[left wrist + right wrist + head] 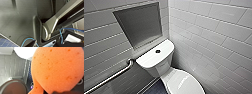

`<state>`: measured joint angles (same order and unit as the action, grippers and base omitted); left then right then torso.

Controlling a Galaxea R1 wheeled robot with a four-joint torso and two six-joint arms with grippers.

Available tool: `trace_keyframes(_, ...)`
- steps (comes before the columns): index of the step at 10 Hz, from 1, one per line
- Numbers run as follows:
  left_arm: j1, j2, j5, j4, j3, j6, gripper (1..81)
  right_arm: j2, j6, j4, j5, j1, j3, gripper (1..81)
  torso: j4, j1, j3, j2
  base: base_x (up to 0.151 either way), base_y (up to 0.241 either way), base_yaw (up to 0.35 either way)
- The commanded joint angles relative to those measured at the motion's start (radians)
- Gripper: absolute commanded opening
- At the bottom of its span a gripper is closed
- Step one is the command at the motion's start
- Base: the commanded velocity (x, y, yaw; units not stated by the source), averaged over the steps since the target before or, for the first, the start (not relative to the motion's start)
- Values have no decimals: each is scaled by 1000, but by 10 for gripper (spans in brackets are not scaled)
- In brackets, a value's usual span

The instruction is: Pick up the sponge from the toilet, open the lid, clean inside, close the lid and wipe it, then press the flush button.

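Looking down into a corner: white tiled walls on both sides, grey grout lines. Left wall has a square recessed niche, grey inside. Dark floor shows as a strip beside the toilet base.

The toilet stands in the corner, white and glossy, tank against the left wall just under the niche, bowl running toward the lower frame edge. The lid is down over the bowl, smooth white with a glare streak.

A metal grab bar is fixed on the left wall, slanting, its bent end near the tank's side but apart from it.

The sponge is orange, pitted with small pores, and sits right up against the right wrist camera, off any surface. Past it are tiled wall, the dark floor, a bright white rounded part of the toilet and a grey round shape; cannot tell what that is. The right gripper is a dark bit at the sponge's lower edge and has hold of the sponge; how wide it stands is hidden by the sponge itself.

Left gripper: fully open. The left wrist view has the robot's own dark body panels, a blue cable and a corner of blue tiled floor.

The flush button is a small dark disc in the middle of the tank top.
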<state>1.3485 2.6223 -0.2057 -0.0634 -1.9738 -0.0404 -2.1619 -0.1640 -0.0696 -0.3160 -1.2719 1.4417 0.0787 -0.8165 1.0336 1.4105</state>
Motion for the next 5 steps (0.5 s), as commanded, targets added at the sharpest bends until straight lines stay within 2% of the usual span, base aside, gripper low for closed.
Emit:
trace_keyframes(1, -2, 13, -80, 5, -28, -6, 811, 81, -6, -29, 159, 241, -84, 10, 0, 0, 0, 0, 0, 0, 0)
trace_keyframes(3, 16, 22, -87, -4, -30, -7, 811, 41, -8, -32, 181, 347, -49, 10, 0, 0, 0, 0, 0, 0, 0)
trace_keyframes(5, 33, 27, -81, -6, -42, -7, 811, 8, -14, -70, 208, 453, -34, 10, 0, 0, 0, 0, 0, 0, 0)
